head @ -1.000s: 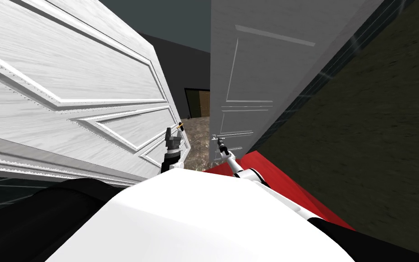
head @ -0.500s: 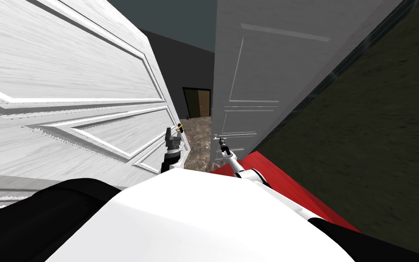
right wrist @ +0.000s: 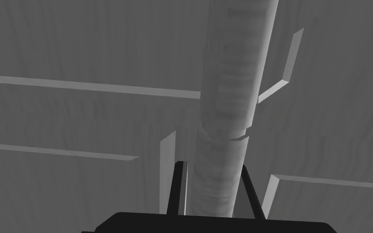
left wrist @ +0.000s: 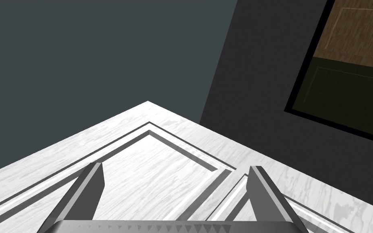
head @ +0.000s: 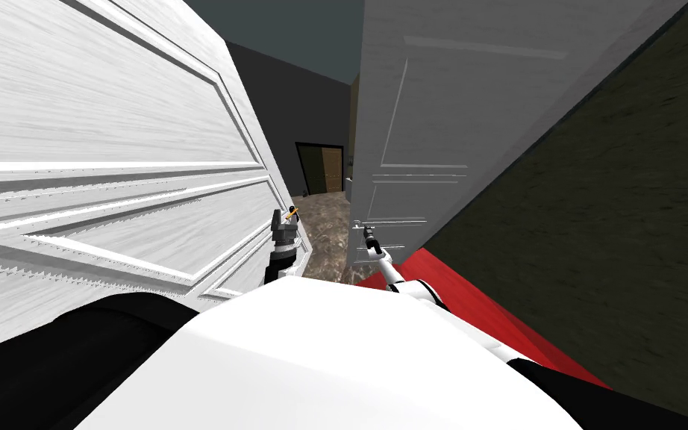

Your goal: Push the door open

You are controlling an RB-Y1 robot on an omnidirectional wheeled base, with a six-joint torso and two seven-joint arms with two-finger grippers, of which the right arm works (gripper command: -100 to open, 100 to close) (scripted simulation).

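Two white panelled door leaves stand ajar with a gap between them. The right leaf (head: 424, 112) carries a grey lever handle (head: 357, 223). My right gripper (head: 363, 228) is at that handle. In the right wrist view the grey handle (right wrist: 230, 81) runs between the two fingers of my right gripper (right wrist: 214, 188), which stand open around it in front of the panelled door face (right wrist: 80, 48). My left gripper (head: 281, 218) is by the free edge of the left leaf (head: 111, 149), just below a small gold handle (head: 291, 212). In its wrist view my left gripper (left wrist: 177, 190) stands open over the white door panel (left wrist: 153, 162), holding nothing.
Through the gap lies a mottled brown floor (head: 327, 224), with a dark wall and a far doorway (head: 320, 170) beyond. A red floor strip (head: 469, 291) runs along a dark olive wall (head: 596, 224) on the right. Both leaves stand close on either side.
The gap between the two leaves has widened, and the right leaf's edge sits further right. The whole head view has shifted with my own move, so the left leaf looms larger. Both grippers keep their places.
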